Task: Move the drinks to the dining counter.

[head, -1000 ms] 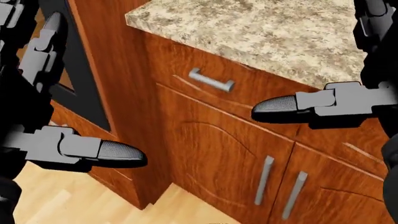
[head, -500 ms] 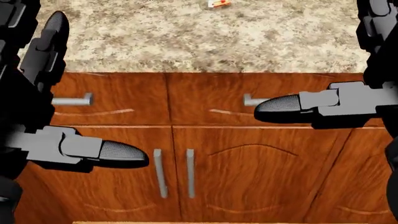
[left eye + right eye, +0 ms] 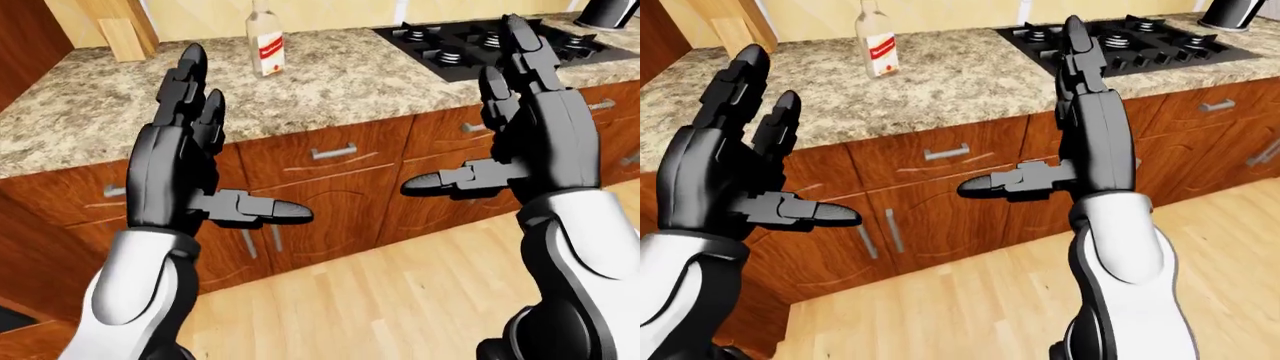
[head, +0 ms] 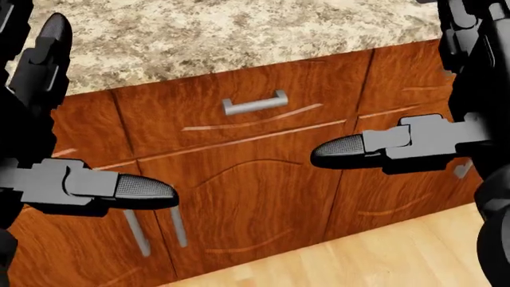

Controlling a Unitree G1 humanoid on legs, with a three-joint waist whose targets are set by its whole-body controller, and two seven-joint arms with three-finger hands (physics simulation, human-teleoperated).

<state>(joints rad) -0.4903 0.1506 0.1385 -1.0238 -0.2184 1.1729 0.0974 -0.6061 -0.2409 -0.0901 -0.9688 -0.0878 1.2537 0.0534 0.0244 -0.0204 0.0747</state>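
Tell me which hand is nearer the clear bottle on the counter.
Left. The left hand is raised open just below the bottle in the left-eye view, while the right hand, also open, hangs far to its right, before the stove.

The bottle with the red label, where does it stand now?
The bottle stands upright on the granite counter at the top of the left-eye view, left of the black stove and right of a wooden block.
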